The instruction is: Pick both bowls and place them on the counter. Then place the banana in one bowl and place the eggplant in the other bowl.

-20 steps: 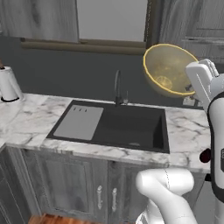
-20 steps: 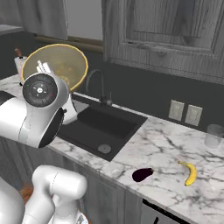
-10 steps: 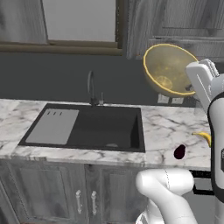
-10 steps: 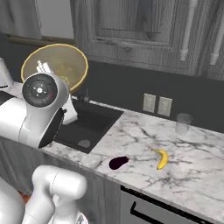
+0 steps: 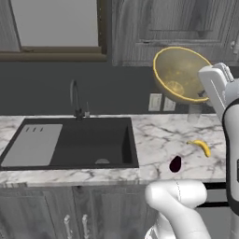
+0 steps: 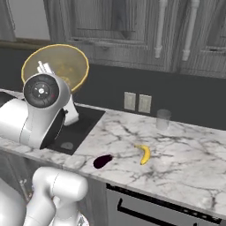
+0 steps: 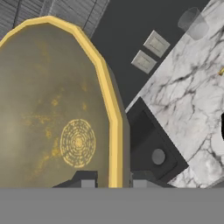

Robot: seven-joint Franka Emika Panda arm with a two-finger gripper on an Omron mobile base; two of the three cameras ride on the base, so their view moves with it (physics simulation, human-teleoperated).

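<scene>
Left base view is showing the worktop point(image 5: 158, 135) stretching wide, with the black sink point(image 5: 93, 142) sunk into it and open marble to its right. Up in the air the bowl point(image 5: 179, 74) is riding tipped on its side, and in the hand view the claw point(image 7: 113, 183) is pinching its yellow rim, nearly closed. To set it down well, I'd be leveling the bowl first, then lowering it onto bare marble away from the sink edge. Watch the glass point(image 6: 163, 119) by the wall. The banana point(image 6: 144, 154) and eggplant point(image 6: 102, 161) are lying near each other at the front, so keep the landing spot off them but close.
</scene>
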